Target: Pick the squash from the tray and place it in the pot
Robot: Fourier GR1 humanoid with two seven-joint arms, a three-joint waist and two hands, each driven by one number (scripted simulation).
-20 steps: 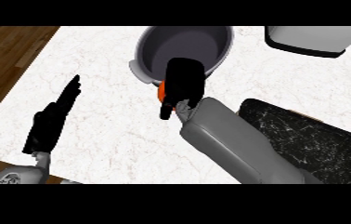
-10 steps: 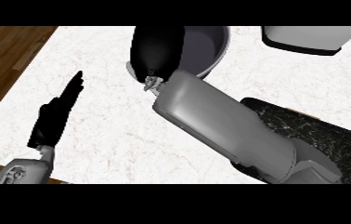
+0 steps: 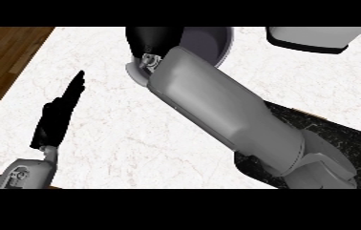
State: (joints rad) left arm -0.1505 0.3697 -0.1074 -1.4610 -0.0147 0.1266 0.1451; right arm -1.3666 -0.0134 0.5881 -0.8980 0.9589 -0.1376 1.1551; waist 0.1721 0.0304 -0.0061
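Grey pot [image 3: 211, 45] under right robot hand [image 3: 156, 37]; squash hidden; grip unclear; left robot hand [image 3: 60, 117] flat.

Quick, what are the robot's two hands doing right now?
Left hand: open, fingers straight, holding nothing.
Right hand: over the pot; cannot tell if it is open or shut, or holding anything.
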